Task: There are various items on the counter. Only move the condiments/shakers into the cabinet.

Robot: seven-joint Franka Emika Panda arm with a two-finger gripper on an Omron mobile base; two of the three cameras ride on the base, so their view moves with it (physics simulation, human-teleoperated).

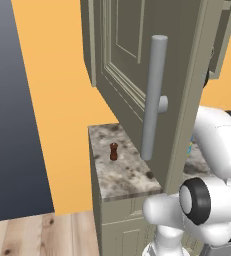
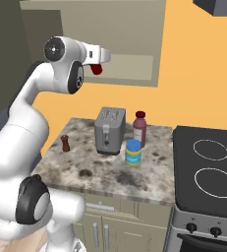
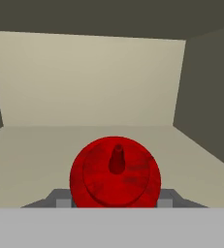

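Tool (image 2: 96,68) grips a red, round-bodied condiment bottle (image 3: 115,172), jaws pressed on its sides, and you see it raised at the mouth of the open cabinet (image 3: 84,82), above the shelf floor. Your brown shaker (image 2: 65,142) stands upright on the table (image 2: 105,177), left of the toaster (image 2: 109,130), well apart from the tool.

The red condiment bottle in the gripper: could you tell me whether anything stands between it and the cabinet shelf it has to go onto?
Nothing visible does. The hand view shows the red condiment bottle in the gripper, facing the open cabinet; the shelf floor and back wall ahead are bare. The cabinet door is swung open, off to the side.
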